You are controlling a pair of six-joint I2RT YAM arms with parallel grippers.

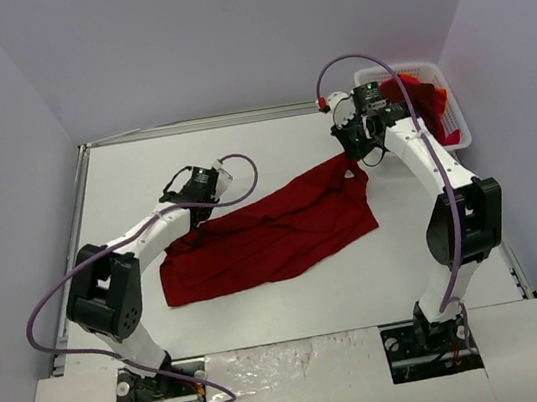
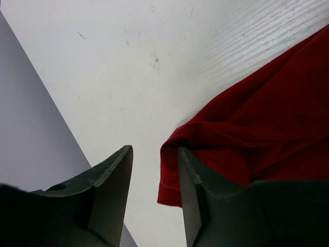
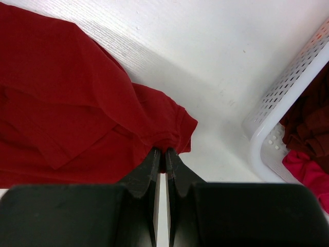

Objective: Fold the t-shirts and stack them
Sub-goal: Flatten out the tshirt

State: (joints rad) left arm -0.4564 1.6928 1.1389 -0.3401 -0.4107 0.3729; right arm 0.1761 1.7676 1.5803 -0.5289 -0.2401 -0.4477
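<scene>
One dark red t-shirt (image 1: 273, 231) lies spread and rumpled across the middle of the table. My left gripper (image 1: 196, 220) sits at the shirt's upper left edge. In the left wrist view its jaws (image 2: 154, 152) stand open, and the hem of the t-shirt (image 2: 257, 118) lies loose by the right finger. My right gripper (image 1: 352, 156) is at the shirt's far right corner. Seen from the right wrist, it (image 3: 162, 152) is shut on a pinch of the t-shirt (image 3: 61, 103) near a sleeve edge. More red t-shirts (image 1: 421, 94) are heaped in the basket.
A white mesh basket (image 1: 400, 68) stands at the back right, close to my right gripper; its wall (image 3: 267, 128) shows in the right wrist view with dark red and brighter red cloth (image 3: 308, 123) inside. Grey walls enclose the table on the left, back and right.
</scene>
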